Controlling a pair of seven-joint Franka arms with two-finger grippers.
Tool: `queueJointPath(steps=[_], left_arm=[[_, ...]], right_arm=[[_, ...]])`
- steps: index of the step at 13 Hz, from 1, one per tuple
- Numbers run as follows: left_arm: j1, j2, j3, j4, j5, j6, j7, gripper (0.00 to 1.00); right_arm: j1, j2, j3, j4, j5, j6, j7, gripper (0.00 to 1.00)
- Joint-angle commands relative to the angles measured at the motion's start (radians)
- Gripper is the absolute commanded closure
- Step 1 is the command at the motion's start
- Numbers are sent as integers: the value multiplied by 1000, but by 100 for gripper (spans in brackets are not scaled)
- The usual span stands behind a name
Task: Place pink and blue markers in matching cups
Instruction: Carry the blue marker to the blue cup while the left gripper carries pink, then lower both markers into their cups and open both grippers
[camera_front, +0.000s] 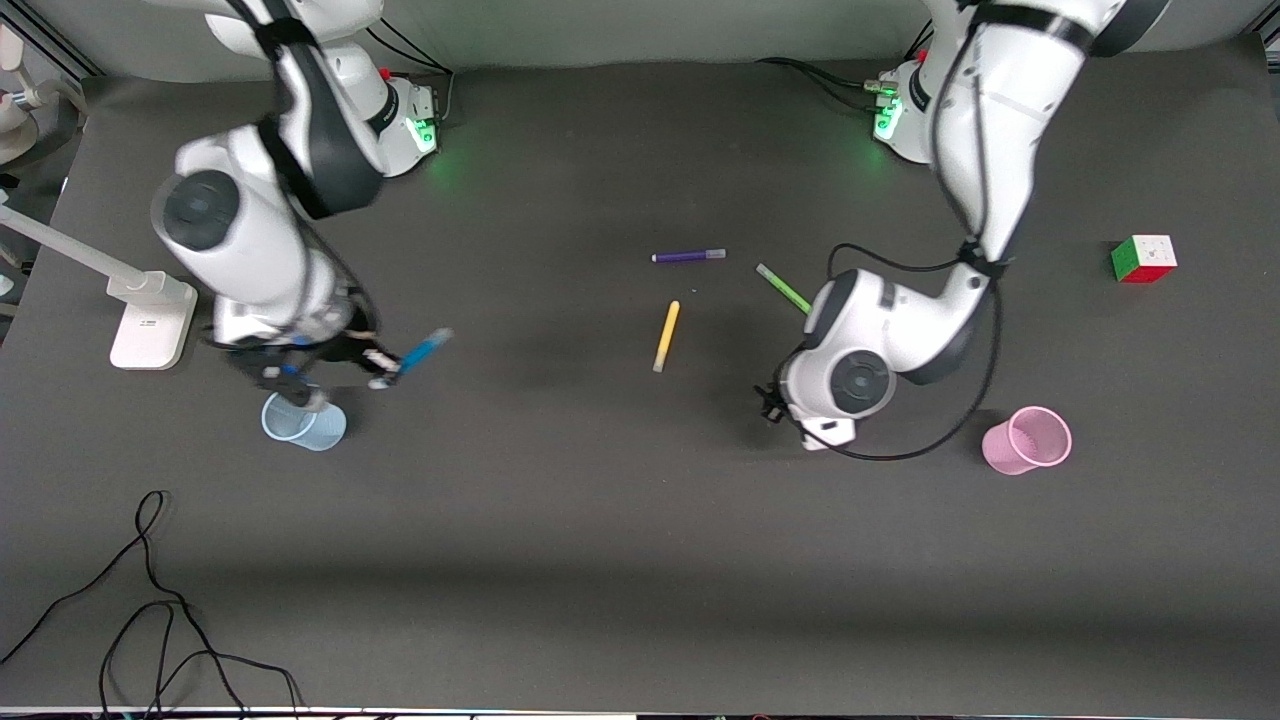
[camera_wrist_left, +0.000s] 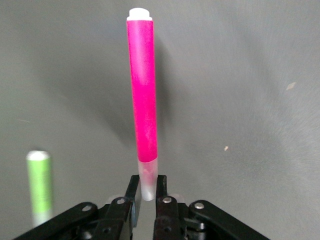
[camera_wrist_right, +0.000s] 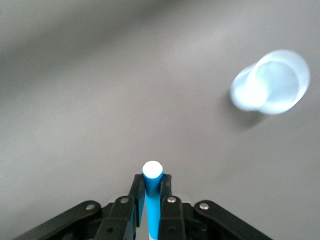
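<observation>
Both markers are in the arms' grip and neither cup is filled, so the job stands roughly at its midpoint. The right pincer (camera_front: 385, 372) is pinching the blue marker (camera_front: 425, 348), which slants up in the air just beside the pale blue cup (camera_front: 303, 421) near the right arm's end of the counter (camera_front: 560, 560); in the right wrist view the marker's end (camera_wrist_right: 152, 170) pokes out between the closed fingers (camera_wrist_right: 137, 197) while the blue cup (camera_wrist_right: 270, 81) stands upright and apparently empty, off to one side and not yet under the tip. The left pincer (camera_wrist_left: 146, 197) is pinching the pink marker (camera_wrist_left: 142, 90) by its pale cap, the magenta barrel hanging over bare counter with the green pen (camera_wrist_left: 40, 182) lying close by; in the front view that pincer is hidden under the left arm's wrist (camera_front: 838, 375), over the middle of the counter toward the left arm's end. The pink cup (camera_front: 1027, 440) stands upright nearer the left arm's end and looks empty too. Still to do, by the look of it: carry each marker over its matching cup, line it up and let go. The purple pen (camera_front: 688, 256), yellow pen (camera_front: 666, 336) and green pen (camera_front: 783, 288) lie untouched mid-counter, and a colour cube (camera_front: 1143, 259) sits toward the left arm's edge.
</observation>
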Motion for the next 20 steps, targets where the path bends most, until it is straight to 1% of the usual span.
queueJointPath(steps=[1, 2, 3, 4, 5, 6, 7, 9, 11, 12, 13, 14, 15, 18, 19, 20], left_arm=[[140, -110, -3, 124, -27, -314, 151, 100], [192, -115, -3, 211, -33, -434, 211, 100], [246, -113, -3, 283, -36, -529, 277, 100], [309, -113, -3, 325, -58, -582, 344, 100], [388, -113, -3, 337, -143, -609, 418, 100], [470, -110, -1, 331, -235, -635, 482, 100], [539, -98, -1, 328, -304, -666, 544, 100], [634, -69, -1, 322, -398, -705, 627, 100], [688, -29, -1, 301, -502, -714, 635, 100], [713, -2, -1, 283, -571, -719, 636, 100], [742, 40, -1, 281, -608, -737, 665, 100], [753, 75, -1, 281, -619, -755, 729, 100], [768, 91, -1, 276, -632, -766, 782, 100], [794, 118, -1, 278, -639, -768, 802, 100], [794, 129, -1, 279, -639, -759, 816, 100], [793, 146, -1, 284, -639, -752, 854, 100]], right_arm=[[9, -113, -79, -78, -141, 13, -186, 100], [9, -142, -113, -111, -166, 33, -252, 100], [9, -162, -155, -153, -183, 91, -318, 100], [9, -172, -203, -208, -197, 168, -360, 100], [9, -163, -249, -252, -218, 264, -388, 100], [9, -147, -271, -270, -232, 327, -394, 100], [9, -114, -280, -272, -237, 380, -395, 100], [7, -39, -298, -270, -238, 502, -397, 100], [9, 18, -314, -272, -238, 595, -397, 100], [7, 38, -317, -272, -238, 616, -397, 100], [7, 51, -324, -273, -238, 636, -399, 100], [7, 55, -338, -283, -238, 650, -397, 100], [7, 60, -340, -298, -238, 658, -397, 100], [9, 68, -340, -323, -238, 661, -385, 100], [9, 69, -340, -324, -238, 659, -382, 97], [9, 75, -340, -323, -238, 659, -382, 30]])
